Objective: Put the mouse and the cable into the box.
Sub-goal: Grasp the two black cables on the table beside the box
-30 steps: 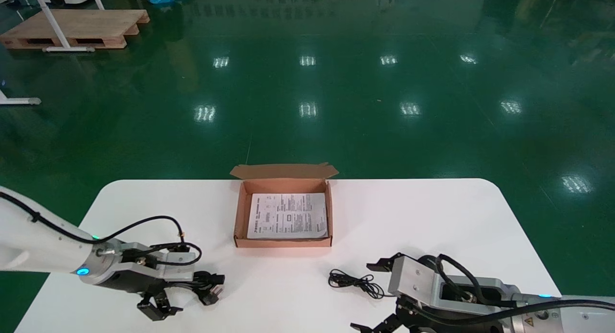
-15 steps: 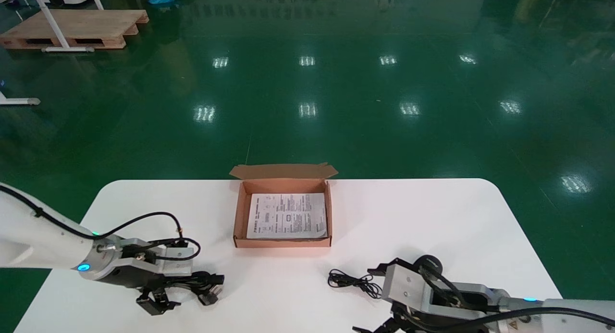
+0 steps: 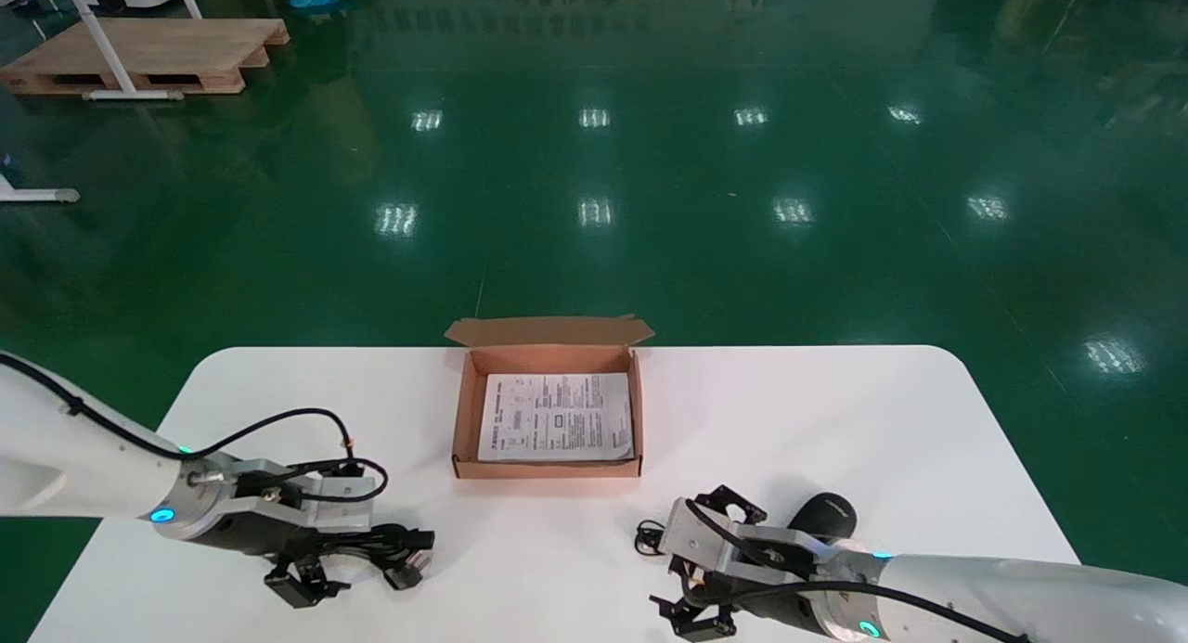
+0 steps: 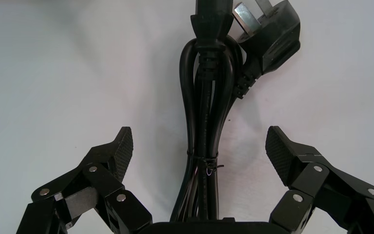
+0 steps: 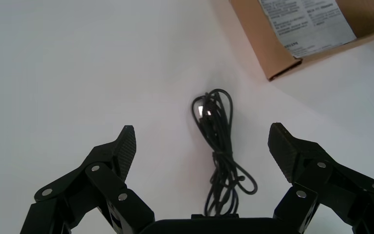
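Note:
A thick black power cable (image 4: 205,122), tied in a bundle with its plug (image 4: 268,34) at the far end, lies on the white table at the front left. My left gripper (image 3: 357,561) (image 4: 199,142) is open and straddles it, both pads clear of the bundle. At the front right, a thin black cable (image 3: 650,537) (image 5: 220,146) lies coiled on the table, and my right gripper (image 3: 685,561) (image 5: 202,140) is open over it without touching. A black mouse (image 3: 822,516) sits just right of that gripper. The open cardboard box (image 3: 548,468) stands at the table's middle.
A printed sheet (image 3: 557,417) covers the box floor. The box flap (image 3: 548,329) stands open at the table's far edge. In the right wrist view the box corner (image 5: 272,58) lies beyond the thin cable. The table (image 3: 835,411) is white with rounded corners.
My right gripper has swung left, away from the mouse, and now sits over the thin cable; the mouse is uncovered. The left gripper has barely moved.

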Motion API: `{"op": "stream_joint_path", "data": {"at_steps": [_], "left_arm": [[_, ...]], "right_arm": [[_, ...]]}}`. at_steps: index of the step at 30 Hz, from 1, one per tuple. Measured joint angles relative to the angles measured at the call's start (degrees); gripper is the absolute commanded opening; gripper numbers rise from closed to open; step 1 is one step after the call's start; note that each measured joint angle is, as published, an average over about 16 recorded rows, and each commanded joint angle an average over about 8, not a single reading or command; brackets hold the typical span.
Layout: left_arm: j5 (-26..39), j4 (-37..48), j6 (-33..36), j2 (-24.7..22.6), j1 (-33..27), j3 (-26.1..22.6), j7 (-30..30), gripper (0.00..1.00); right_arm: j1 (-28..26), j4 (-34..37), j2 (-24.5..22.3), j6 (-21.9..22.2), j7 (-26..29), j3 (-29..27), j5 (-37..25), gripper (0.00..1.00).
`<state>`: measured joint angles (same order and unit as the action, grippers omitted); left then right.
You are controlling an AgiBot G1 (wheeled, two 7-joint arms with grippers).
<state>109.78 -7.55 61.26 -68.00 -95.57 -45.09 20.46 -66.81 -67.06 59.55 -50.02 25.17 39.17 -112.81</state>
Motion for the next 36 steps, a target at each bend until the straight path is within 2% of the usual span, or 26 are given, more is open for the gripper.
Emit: {"op": "stream_joint_path", "data": {"at_steps": [8, 16, 17, 18, 24, 25, 26, 36], "left_arm": [[-0.2, 1.4, -0.2, -0.4, -0.4, 0.1, 1.0, 1.0], [-0.3, 2.4, -0.4, -0.7, -0.7, 0.2, 1.6, 1.0], [-0.3, 2.5, -0.4, -0.7, -0.7, 0.2, 1.6, 0.95], [-0.3, 2.6, -0.4, -0.7, -0.7, 0.2, 1.7, 0.85], [-0.4, 2.8, -0.5, -0.8, -0.8, 0.2, 1.8, 0.1], [-0.4, 2.8, -0.5, -0.8, -0.8, 0.2, 1.8, 0.02], [-0.4, 2.8, -0.5, -0.8, -0.8, 0.2, 1.8, 0.0], [-0.4, 2.7, -0.5, -0.8, -0.8, 0.2, 1.8, 0.0]], "right_arm": [[-1.2, 6.4, 4.5, 3.2, 1.8, 1.3, -5.6, 1.0], [-2.2, 10.7, 6.9, 5.2, 2.5, 1.6, -7.9, 1.0], [-2.3, 11.0, 7.0, 5.3, 2.5, 1.7, -8.0, 0.99], [-2.4, 11.2, 7.2, 5.4, 2.5, 1.7, -8.1, 0.91], [-2.7, 11.9, 7.5, 5.7, 2.5, 1.7, -8.3, 0.16], [-2.7, 11.9, 7.5, 5.7, 2.5, 1.7, -8.3, 0.05], [-2.8, 12.0, 7.5, 5.7, 2.5, 1.7, -8.4, 0.0], [-2.6, 11.6, 7.3, 5.6, 2.5, 1.6, -8.1, 0.0]]}}
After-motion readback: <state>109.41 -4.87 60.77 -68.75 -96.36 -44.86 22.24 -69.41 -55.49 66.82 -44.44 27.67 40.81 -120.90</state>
